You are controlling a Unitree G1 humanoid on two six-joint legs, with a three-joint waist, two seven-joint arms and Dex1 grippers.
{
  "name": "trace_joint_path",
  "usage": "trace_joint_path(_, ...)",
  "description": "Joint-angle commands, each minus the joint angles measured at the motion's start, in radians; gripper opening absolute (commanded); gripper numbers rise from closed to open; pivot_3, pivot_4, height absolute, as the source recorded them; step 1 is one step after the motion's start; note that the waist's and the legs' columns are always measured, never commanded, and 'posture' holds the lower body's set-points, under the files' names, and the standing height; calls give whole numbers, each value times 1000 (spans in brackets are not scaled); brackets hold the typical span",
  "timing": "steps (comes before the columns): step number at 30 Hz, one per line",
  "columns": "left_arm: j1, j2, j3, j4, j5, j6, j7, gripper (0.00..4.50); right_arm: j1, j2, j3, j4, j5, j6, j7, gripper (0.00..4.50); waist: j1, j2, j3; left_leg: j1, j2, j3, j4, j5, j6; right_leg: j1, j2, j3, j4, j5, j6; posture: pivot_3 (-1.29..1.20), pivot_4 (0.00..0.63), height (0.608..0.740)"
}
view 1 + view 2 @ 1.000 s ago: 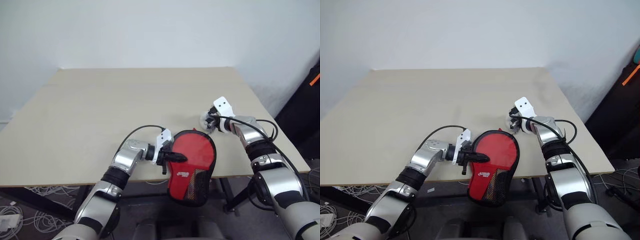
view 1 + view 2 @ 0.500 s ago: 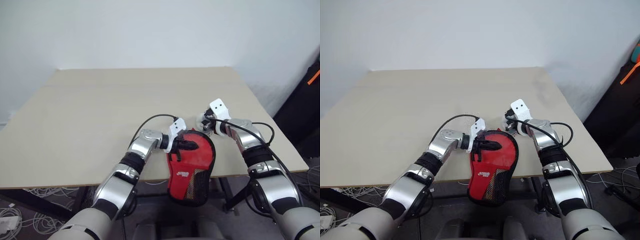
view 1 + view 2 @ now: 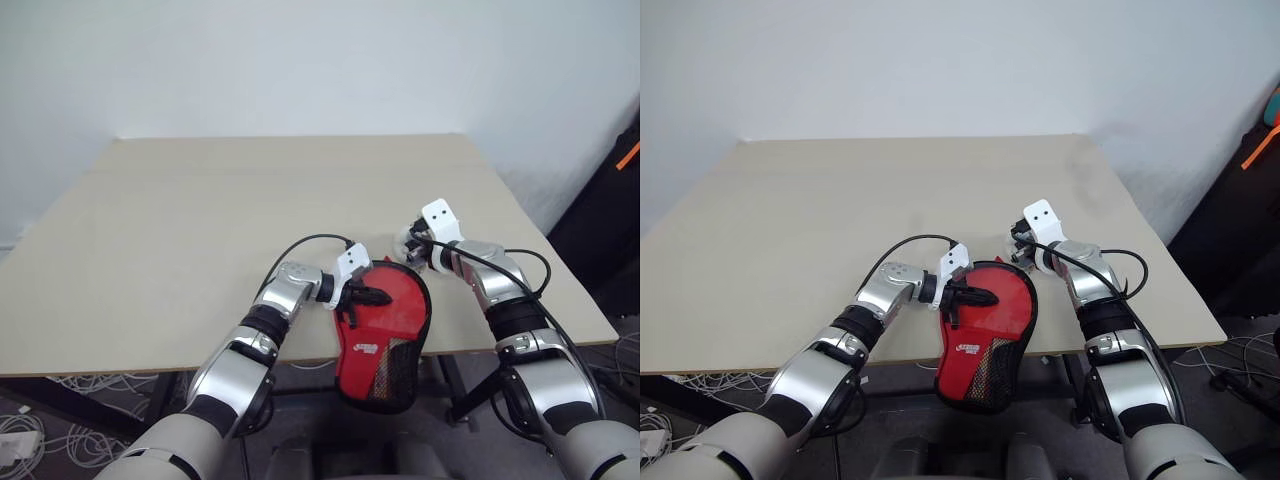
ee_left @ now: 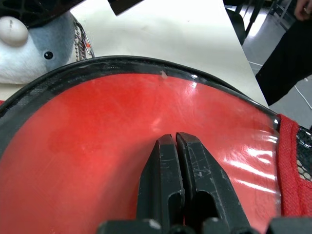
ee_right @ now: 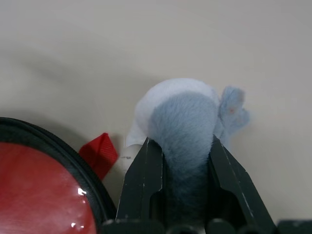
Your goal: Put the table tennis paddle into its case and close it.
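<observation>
The case (image 3: 385, 325) lies at the table's front edge, its red face up and its black mesh end hanging over the edge. My left gripper (image 3: 383, 296) is shut, and its fingertips (image 4: 168, 146) rest on the case's glossy red face (image 4: 97, 146). My right gripper (image 5: 179, 142) is shut on a small grey-blue plush charm (image 5: 181, 109) just past the case's far rim, beside a red tab (image 5: 100, 153). The table tennis paddle is hidden.
The beige table (image 3: 200, 210) stretches bare to the left and back. A dark object with an orange strip (image 3: 615, 200) stands off the table's right side. Cables (image 3: 25, 420) lie on the floor at the lower left.
My left gripper has slid right from the case's left edge onto its red face. The right gripper has stayed at the plush charm.
</observation>
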Motion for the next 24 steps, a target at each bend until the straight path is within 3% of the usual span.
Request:
trace_joint_path(1,4,11,3,9,21,3,-12,0,-10,-32,-37,-31,8,-1,-26,470,0,0,0,0,0,0,0,0,0,0,0,0,0,0,0,0,0,740)
trace_joint_path(12,8,10,14,5,27,19,-22,0,106,-138,-78,-218,34,129,-17,470,10,0,0,-1,-1,0,0,0,0,0,0,0,-1,0,0,0,0,740)
trace_joint_path(18,8,9,17,7,30,21,-27,0,147,-139,-80,-286,54,189,-29,470,10,0,0,-1,-1,-1,0,0,0,1,0,0,-1,0,0,0,0,740)
trace_joint_path(24,0,5,17,10,31,25,-31,0,155,-129,-58,-328,77,251,-8,2494,9,0,0,-1,-1,-1,0,0,1,1,0,0,-1,0,1,0,0,740)
